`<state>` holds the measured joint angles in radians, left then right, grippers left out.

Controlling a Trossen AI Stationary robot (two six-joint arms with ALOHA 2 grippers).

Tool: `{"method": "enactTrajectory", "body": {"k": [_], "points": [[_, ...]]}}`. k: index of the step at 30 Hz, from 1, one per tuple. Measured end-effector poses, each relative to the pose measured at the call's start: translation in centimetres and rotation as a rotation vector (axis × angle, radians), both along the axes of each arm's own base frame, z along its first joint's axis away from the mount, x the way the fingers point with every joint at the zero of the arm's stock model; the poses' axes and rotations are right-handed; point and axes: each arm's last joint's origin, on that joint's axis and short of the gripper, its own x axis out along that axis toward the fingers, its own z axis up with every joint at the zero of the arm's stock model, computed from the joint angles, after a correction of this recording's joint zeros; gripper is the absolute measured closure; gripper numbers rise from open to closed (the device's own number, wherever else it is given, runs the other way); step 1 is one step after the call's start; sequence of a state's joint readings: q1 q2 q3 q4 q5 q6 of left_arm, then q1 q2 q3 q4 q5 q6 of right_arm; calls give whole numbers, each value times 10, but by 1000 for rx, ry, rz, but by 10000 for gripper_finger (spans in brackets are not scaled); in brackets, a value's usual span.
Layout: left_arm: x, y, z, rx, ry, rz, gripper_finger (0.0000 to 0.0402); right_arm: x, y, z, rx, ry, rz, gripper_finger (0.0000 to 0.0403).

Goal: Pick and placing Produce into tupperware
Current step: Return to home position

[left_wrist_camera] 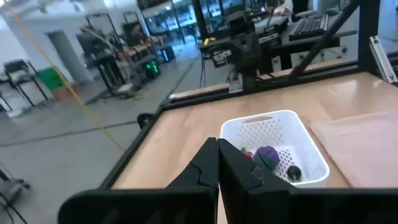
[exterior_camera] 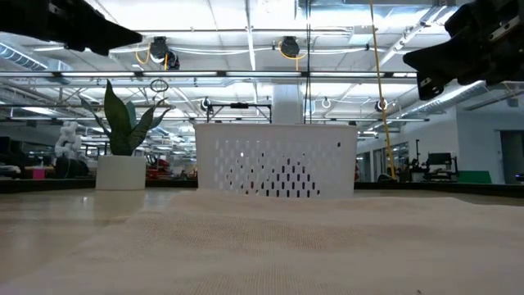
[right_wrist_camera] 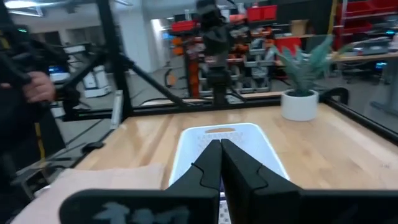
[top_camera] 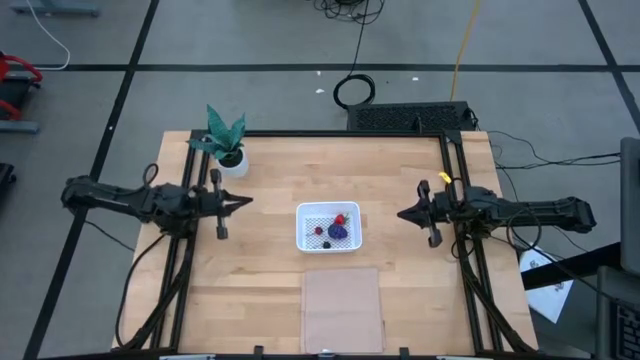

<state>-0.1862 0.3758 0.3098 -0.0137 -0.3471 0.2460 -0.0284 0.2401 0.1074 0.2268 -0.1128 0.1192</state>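
Note:
The white tupperware (top_camera: 328, 227) stands on the wooden table at its middle. Inside lie the produce pieces: a purple lumpy cluster (top_camera: 339, 230), a red piece (top_camera: 340, 218), another small red piece (top_camera: 319, 230) and a dark berry (top_camera: 325, 243). The left wrist view shows the tupperware (left_wrist_camera: 277, 149) with the purple cluster (left_wrist_camera: 267, 155) and the dark berry (left_wrist_camera: 293, 173). My left gripper (top_camera: 246, 201) is shut, level, left of the tupperware and well apart from it. My right gripper (top_camera: 403, 213) is shut, level, to its right. Both hold nothing.
A green potted plant (top_camera: 226, 140) in a white pot stands at the table's far left. A flat pinkish-beige cloth (top_camera: 342, 308) lies near the front edge, just before the tupperware. Black frame rails (top_camera: 455, 170) run along the table's sides. A person's hand (right_wrist_camera: 37, 87) shows beyond the table.

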Motion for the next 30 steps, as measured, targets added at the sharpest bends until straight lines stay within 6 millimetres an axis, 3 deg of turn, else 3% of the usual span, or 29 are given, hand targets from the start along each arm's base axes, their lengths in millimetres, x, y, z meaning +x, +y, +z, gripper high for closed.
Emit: {"method": "enactTrajectory", "body": {"k": [8,20,25,30], "points": [[-10,2,-18,86,-111,15,402,-1,1,1,-1,-6,23,403],[-23,4,-30,13,-28,-96,402,-1,1,1,-1,-6,22,403],[-23,-1,-34,23,-10,-220,401,-1,1,1,-1,-6,22,403],[-21,-2,-47,45,22,-238,401,-2,1,2,-1,-21,22,403]]}}
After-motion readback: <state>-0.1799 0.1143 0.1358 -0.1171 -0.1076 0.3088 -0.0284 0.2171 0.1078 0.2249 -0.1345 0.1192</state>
